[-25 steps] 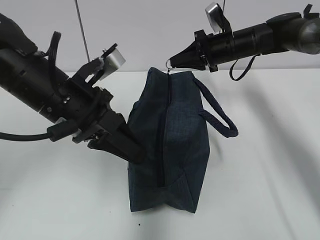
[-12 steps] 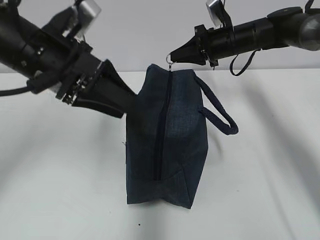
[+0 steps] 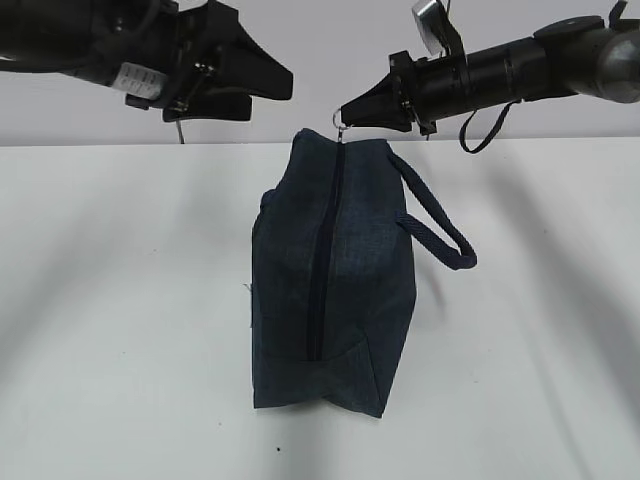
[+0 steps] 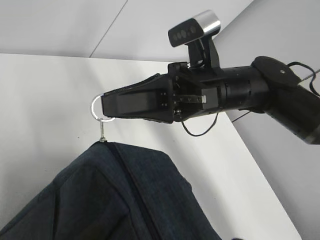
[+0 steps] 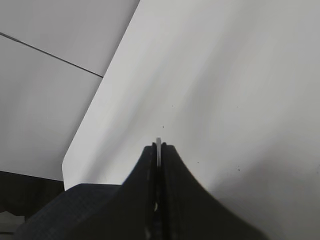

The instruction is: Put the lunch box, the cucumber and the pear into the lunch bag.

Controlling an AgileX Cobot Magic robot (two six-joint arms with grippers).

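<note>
Your right tool (image 3: pixel 345 117) is clamped shut on the metal ring pull (image 3: pixel 341 128) of the lunch bag's zipper, at the far top corner of the bag. The right wrist view shows the two fingers pressed together with a thin sliver of the ring (image 5: pixel 158 145) caught between them, and the left wrist view shows the same grip from the side: the ring (image 4: pixel 98 109) loops out past the tip of the right tool (image 4: pixel 106 106), with its short stem running down to the bag fabric.

The lunch bag (image 3: pixel 335 275) stands on the white bench (image 3: pixel 120 330), roughly in the middle of the scene, with the dark zipper (image 3: pixel 325 265) running along its upper face from the ring toward the near end. The zipper looks closed along the length you can see. The loop handle (image 3: pixel 435 225) hangs out to the right of the bag, clear of the tool.

Your left tool (image 3: pixel 283 82) is raised at the upper left, above the bench and apart from the bag, touching nothing. From this angle you cannot tell whether its fingers are open or closed.

The lunch box, the cucumber and the pear do not show in any view.
</note>
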